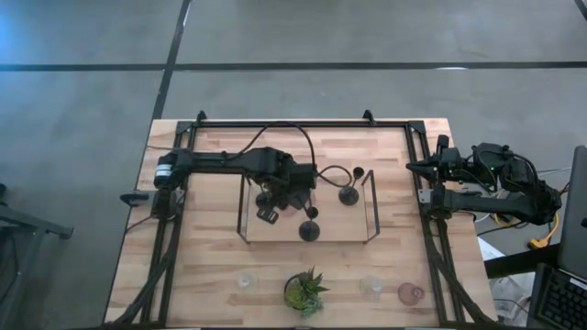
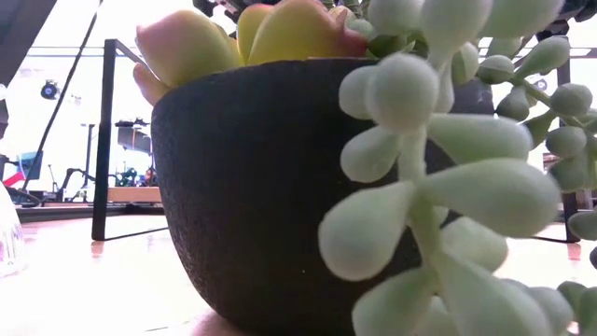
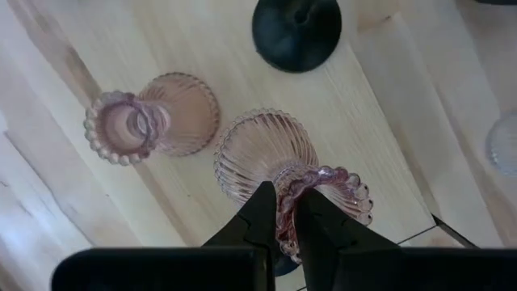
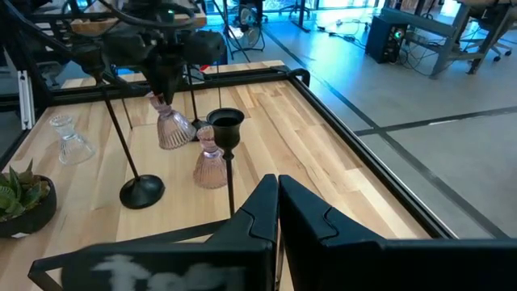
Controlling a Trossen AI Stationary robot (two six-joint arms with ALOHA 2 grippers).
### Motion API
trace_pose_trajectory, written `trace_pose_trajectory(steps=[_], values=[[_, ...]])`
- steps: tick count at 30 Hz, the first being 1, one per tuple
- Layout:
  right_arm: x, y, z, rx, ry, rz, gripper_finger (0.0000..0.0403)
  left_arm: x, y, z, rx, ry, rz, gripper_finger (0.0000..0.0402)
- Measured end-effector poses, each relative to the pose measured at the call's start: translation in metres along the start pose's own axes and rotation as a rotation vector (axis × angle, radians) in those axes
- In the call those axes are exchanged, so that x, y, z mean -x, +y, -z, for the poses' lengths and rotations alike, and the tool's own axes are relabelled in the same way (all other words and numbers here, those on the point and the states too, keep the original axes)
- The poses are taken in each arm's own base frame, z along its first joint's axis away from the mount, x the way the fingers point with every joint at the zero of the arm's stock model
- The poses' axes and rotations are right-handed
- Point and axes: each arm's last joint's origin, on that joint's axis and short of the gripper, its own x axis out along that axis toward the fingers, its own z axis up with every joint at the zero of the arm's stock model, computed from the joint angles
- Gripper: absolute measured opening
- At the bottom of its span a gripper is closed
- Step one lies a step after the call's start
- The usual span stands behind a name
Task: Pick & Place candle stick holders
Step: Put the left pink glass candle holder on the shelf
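My left gripper [image 1: 272, 203] is over the wooden tray [image 1: 353, 234], shut on a pink glass holder [image 3: 262, 153]. A second pink holder [image 3: 149, 125] stands upright on the tray beside it. Three black holders with thin stems stand on their round bases [image 1: 348, 194] [image 1: 310, 229] in the tray. A third pink holder [image 1: 410, 293] and two clear glass holders [image 1: 245, 280] [image 1: 371, 286] stand on the table near its front edge. My right gripper [image 4: 279, 190] is shut and empty at the table's right edge. My left gripper pinches the pink holder's beaded top rim [image 3: 323, 179] between its two fingers, which come from above and point down. The holder hangs tilted below the fingers, its ribbed foot [image 4: 174, 133] low over the tray board. The foot does not touch the board.
A green potted plant [image 1: 304, 291] stands at the middle of the front edge and fills the low view [image 2: 252, 187]. The tray's black wire frame [image 1: 371, 206] rises around the board. Bare table lies left and right of the tray.
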Motion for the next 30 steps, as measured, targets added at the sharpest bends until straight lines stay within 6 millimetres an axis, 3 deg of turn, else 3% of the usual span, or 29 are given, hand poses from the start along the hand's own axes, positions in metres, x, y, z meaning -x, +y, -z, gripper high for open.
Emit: trace_pose_trajectory(steps=[8,30], values=[[0.0,0.0,0.0,0.0,0.0,0.0,0.0008,-0.01,0.009,0.005,0.089,-0.012,0.063,0.0032],[0.0,0.0,0.0,0.0,0.0,0.0,0.0008,-0.024,0.011,0.008,0.102,-0.017,0.087,0.0032]])
